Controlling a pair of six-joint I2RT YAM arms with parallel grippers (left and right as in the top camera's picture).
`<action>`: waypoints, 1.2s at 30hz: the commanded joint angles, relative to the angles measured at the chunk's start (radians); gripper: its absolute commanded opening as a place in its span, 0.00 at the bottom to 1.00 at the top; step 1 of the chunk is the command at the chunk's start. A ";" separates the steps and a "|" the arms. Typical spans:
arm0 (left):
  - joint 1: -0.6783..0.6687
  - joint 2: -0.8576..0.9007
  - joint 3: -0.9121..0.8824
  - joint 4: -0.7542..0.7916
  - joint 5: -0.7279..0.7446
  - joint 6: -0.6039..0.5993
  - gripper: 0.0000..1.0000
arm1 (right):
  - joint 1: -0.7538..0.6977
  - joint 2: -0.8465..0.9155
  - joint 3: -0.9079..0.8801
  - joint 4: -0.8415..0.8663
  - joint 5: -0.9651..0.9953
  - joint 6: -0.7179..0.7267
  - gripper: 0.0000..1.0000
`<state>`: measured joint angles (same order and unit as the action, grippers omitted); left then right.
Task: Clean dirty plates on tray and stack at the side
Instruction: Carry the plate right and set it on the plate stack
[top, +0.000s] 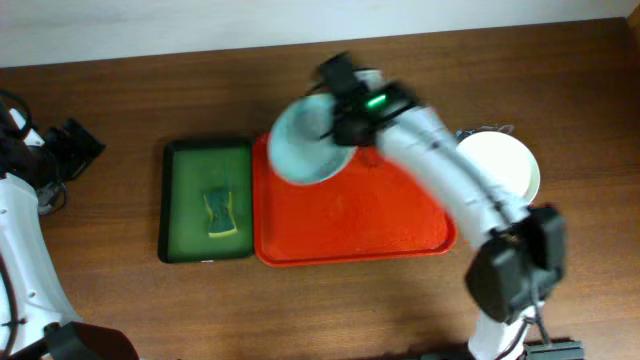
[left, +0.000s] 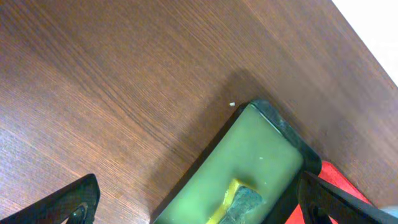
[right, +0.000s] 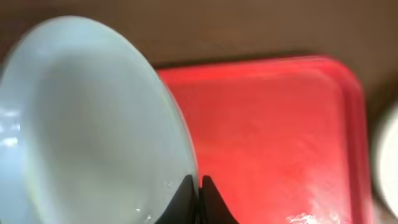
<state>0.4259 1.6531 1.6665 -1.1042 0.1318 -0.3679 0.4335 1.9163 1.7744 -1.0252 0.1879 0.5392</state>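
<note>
Held plate: a round, shallow, pale-mint plate (top: 305, 145) (right: 93, 124) hangs tilted over the far-left corner of the large rectangular bright red plastic tray (top: 380, 220) (right: 273, 124). Whether its lower edge touches the tray floor cannot be told.
Right gripper: the right gripper (top: 338, 128) (right: 199, 186) is pinched narrow on the plate's rim, one finger on each face.
Left gripper: the left gripper (left: 198, 182) is spread wide and holds nothing. It hovers over the brown wooden table (top: 120, 100) (left: 93, 93), near a corner of the green tray.
Beside the red tray, left: a smaller dark green rectangular tray (top: 195, 180) (left: 261, 143) lies just beside the red tray's left rim. A yellow-and-green sponge (top: 220, 213) (left: 239, 202) lies in it.
Beside the red tray, right: a round white plate (top: 505, 160) (right: 390, 162) rests on the table close to the right rim.
In the way: the right arm runs diagonally over the tray's far-right part. It covers that corner and the near-left edge of the white plate.
On the table: a tiny white speck (left: 232, 104) lies just off the green tray's corner.
Hard to make out: the held plate is blurred in both views, so no marks on its face can be read. Whether the white plate is one plate or a stack cannot be told. The right wrist view shows only a sliver of it at the frame edge. The left wrist view cuts off the green tray and shows only a strip of the red tray (left: 336, 177).
</note>
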 joint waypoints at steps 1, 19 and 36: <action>0.003 -0.014 0.018 -0.001 0.010 -0.013 0.99 | -0.288 -0.074 0.004 -0.151 -0.257 -0.085 0.04; 0.003 -0.014 0.018 -0.001 0.010 -0.013 0.99 | -1.028 -0.074 -0.372 -0.079 -0.379 -0.274 0.33; 0.003 -0.014 0.018 -0.001 0.010 -0.013 0.99 | -0.706 -0.076 -0.231 -0.303 -0.614 -0.613 0.98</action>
<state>0.4259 1.6531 1.6665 -1.1042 0.1318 -0.3679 -0.2924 1.8557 1.5269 -1.3277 -0.4213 -0.0608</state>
